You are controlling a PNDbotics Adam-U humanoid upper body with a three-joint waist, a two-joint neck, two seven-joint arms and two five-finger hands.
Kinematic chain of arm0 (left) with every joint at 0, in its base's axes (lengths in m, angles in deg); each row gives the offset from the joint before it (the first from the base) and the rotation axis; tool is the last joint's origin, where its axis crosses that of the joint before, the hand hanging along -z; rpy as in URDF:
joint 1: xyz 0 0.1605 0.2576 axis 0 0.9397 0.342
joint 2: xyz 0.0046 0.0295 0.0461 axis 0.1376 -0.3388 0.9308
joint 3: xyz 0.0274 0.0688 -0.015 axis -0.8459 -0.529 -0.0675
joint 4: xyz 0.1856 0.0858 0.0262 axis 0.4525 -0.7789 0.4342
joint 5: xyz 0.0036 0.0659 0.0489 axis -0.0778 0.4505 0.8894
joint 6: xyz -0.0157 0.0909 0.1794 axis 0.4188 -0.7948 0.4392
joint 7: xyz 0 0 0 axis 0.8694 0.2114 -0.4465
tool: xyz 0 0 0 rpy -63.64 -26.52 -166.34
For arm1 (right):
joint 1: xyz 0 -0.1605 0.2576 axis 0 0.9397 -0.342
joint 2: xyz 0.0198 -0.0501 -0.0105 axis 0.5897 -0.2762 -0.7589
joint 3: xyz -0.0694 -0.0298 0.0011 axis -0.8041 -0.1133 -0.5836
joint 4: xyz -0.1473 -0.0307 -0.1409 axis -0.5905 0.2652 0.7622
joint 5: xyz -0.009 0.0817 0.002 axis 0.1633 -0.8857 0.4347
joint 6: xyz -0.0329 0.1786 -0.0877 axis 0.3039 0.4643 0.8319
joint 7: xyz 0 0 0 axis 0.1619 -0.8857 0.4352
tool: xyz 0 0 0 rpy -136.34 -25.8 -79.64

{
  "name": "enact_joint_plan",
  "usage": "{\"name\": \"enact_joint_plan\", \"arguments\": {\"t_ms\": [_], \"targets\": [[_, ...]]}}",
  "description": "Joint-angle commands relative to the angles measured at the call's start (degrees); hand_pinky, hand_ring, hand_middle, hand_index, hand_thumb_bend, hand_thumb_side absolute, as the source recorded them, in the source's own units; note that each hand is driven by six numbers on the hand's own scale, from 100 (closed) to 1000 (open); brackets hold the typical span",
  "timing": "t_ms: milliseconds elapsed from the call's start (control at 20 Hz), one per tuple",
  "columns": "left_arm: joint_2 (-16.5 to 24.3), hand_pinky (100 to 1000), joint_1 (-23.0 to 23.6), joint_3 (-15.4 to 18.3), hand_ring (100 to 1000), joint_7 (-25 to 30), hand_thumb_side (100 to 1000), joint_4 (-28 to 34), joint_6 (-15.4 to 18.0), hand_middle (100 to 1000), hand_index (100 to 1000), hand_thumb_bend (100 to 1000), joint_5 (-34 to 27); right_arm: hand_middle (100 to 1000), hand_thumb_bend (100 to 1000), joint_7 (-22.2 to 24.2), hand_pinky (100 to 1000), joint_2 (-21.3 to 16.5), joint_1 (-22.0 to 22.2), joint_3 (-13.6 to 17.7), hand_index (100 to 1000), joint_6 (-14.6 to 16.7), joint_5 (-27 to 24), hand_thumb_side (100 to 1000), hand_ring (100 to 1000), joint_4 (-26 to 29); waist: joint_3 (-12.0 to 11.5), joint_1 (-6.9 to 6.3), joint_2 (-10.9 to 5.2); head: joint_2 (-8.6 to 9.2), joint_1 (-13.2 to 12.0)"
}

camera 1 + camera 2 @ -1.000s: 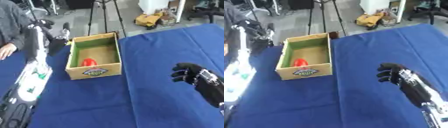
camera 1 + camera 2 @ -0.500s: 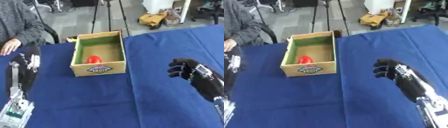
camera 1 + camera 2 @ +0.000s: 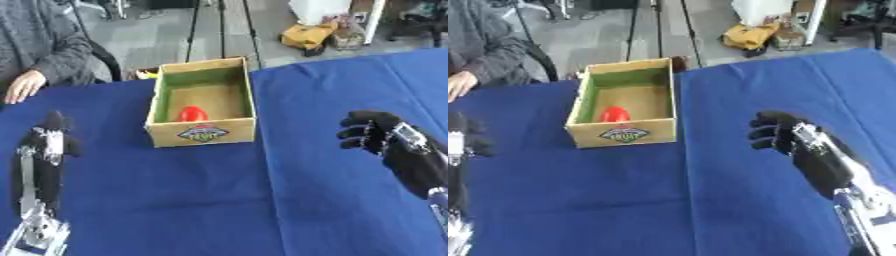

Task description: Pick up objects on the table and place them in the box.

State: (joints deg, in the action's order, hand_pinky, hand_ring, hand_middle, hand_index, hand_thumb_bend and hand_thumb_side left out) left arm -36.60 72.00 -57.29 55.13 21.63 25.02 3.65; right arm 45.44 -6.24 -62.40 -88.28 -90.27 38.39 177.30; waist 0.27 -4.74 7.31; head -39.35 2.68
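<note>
An open cardboard box (image 3: 203, 133) with a green inside stands on the blue table, left of the middle and toward the far side. A red object (image 3: 191, 114) lies in it against the near wall. My left hand (image 3: 50, 139) is low at the left, well short of the box, at the end of an arm that rises from the bottom corner. It holds nothing that I can see. My right hand (image 3: 776, 132) hovers over the cloth to the right of the box, fingers loosely bent and empty.
The blue cloth (image 3: 210, 200) covers the whole table, and its far edge runs just behind the box. Beyond it on the floor are tripod legs (image 3: 219, 20) and a yellow bag (image 3: 308, 36).
My left arm has come down from beside the box to the lower left. The view has shifted, so the box sits more toward the middle. The right hand has barely moved.
</note>
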Motion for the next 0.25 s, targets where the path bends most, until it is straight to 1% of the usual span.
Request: {"name": "enact_joint_plan", "arguments": {"t_ms": [50,250], "targets": [[-0.3,452,0.2,0.2,493,-0.4,920,0.0,1.7,542,653,465,-0.7,727,120,-0.1,729,-0.6,-0.5,0.6,837,0.4,-0.5,804,738,0.7,-0.1,0.36,-0.62,-1.07,-0.3],[-1.3,453,1.0,0.2,493,-0.7,939,-0.7,3.1,543,652,486,-1.1,723,120,-0.2,729,-0.7,-0.4,0.8,836,0.4,-0.5,802,735,0.7,-0.1,0.36,-0.62,-1.89,-0.9]]}}
